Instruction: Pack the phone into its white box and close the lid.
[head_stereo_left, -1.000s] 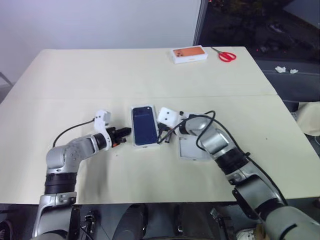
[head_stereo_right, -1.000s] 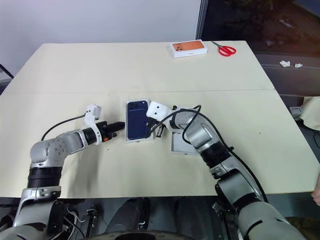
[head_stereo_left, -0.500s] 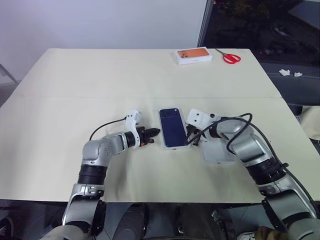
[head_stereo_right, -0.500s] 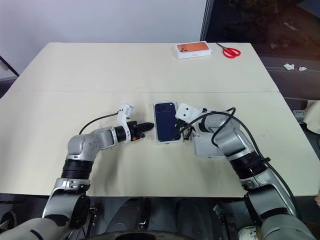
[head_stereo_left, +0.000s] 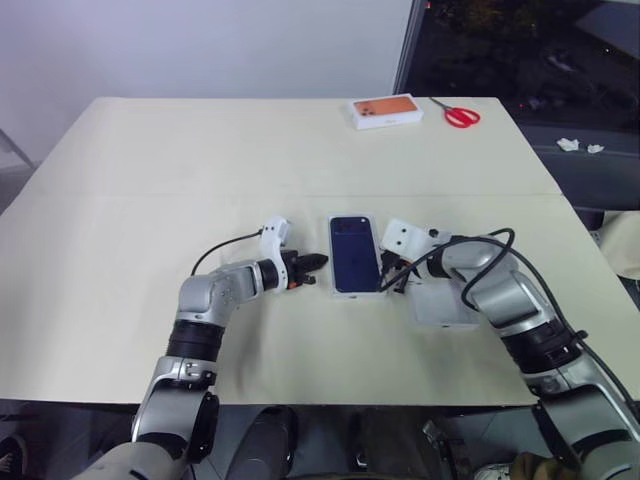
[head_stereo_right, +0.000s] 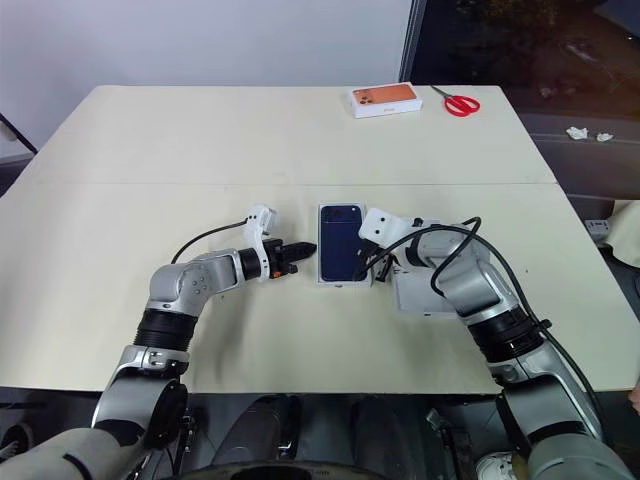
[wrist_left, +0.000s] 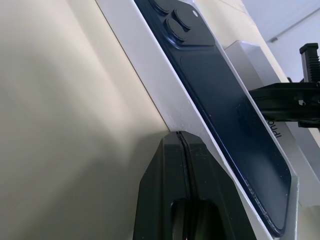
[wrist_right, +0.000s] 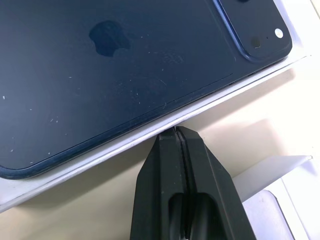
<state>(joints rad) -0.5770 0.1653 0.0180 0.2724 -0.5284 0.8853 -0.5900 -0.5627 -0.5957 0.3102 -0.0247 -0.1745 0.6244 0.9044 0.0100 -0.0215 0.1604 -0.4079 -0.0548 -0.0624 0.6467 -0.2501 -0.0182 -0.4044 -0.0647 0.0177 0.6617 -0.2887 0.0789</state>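
Phone (head_stereo_left: 355, 266) in white box (wrist_left: 150, 87), lid (head_stereo_left: 442, 304) partly behind right arm, both jaws together.

Cream table (head_stereo_left: 200, 150), plain white wall (head_stereo_left: 200, 45), perhaps a dark window (head_stereo_left: 520, 40)

claws (head_stereo_left: 318, 261) flank phone (head_stereo_left: 354, 254), lid (head_stereo_left: 440, 305) beside

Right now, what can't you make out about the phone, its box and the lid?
- The white box: its inside, covered by the phone in the eye views.
- The lid: partly hidden by the right gripper and its arm; which face is up is unclear.
- Left wrist view: the box's far end is cut off.
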